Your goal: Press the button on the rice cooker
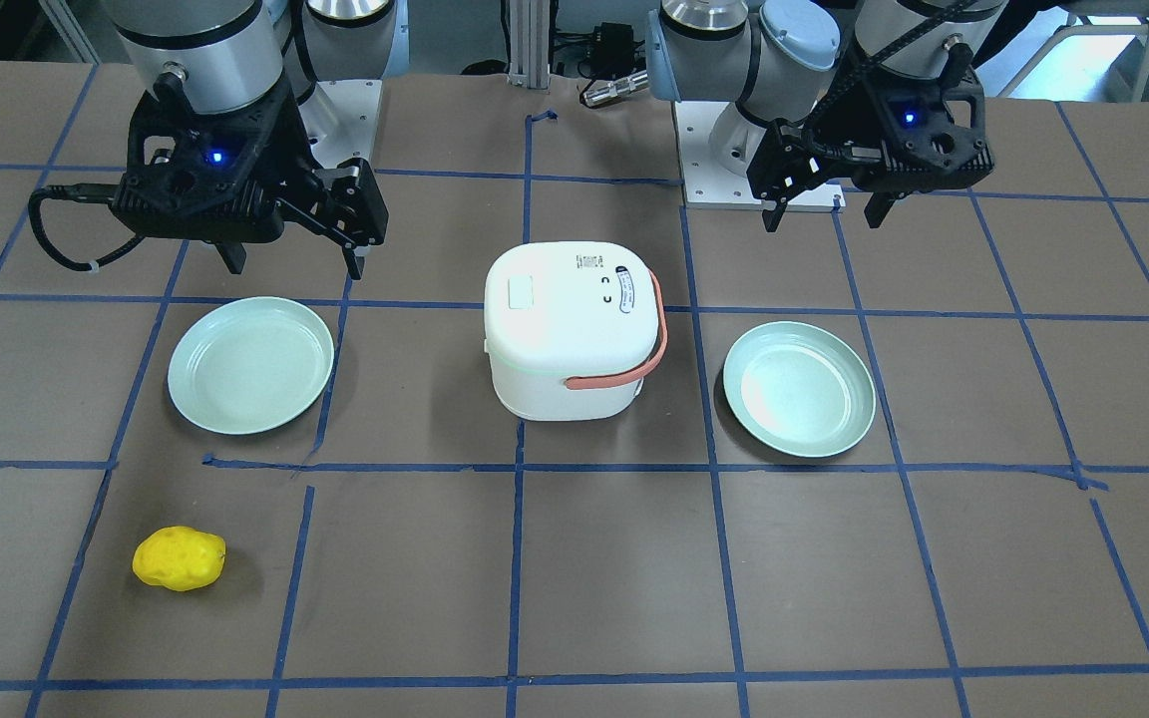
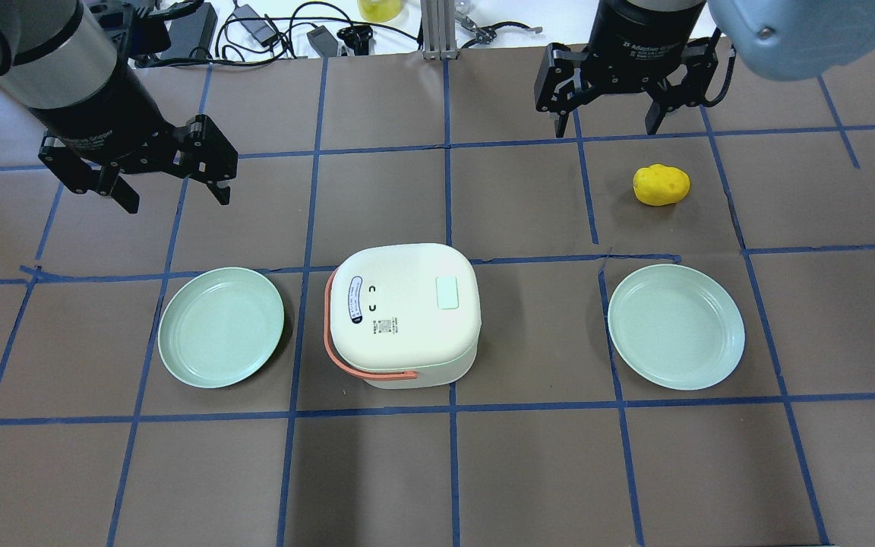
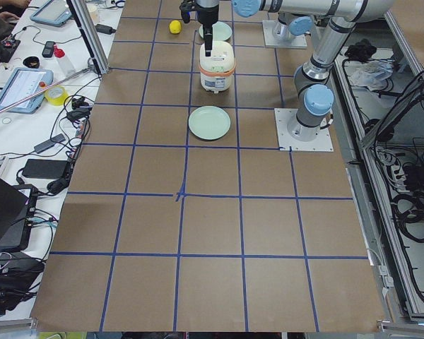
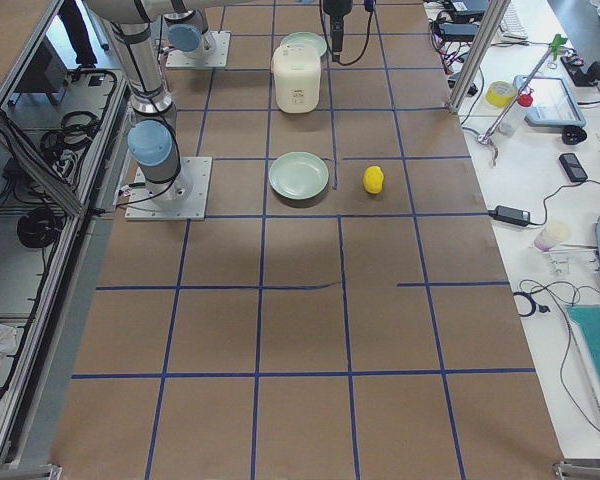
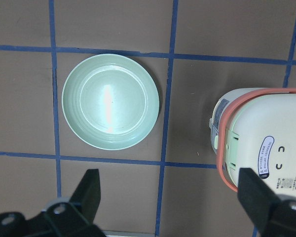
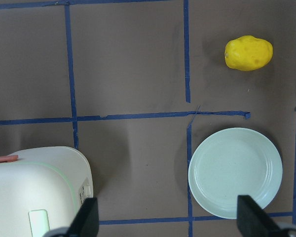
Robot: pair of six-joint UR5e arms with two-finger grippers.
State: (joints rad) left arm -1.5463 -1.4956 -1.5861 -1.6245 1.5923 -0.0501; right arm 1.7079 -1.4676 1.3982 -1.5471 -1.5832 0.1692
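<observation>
You're at the start: the left gripper (image 2: 175, 194) and right gripper (image 2: 606, 125) both hover wide open, well apart from the rice cooker (image 2: 403, 311) between the left plate (image 2: 221, 327) and right plate (image 2: 675, 327), so next, I judge, lower a fingertip onto its lid button (image 2: 446, 292).

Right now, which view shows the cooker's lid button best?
Overhead exterior: the button sits clear, near square-on, on the cooker lid. Front-facing shows it too, more oblique. Right wrist crops it at the frame edge; left wrist misses it; side views too small.
</observation>
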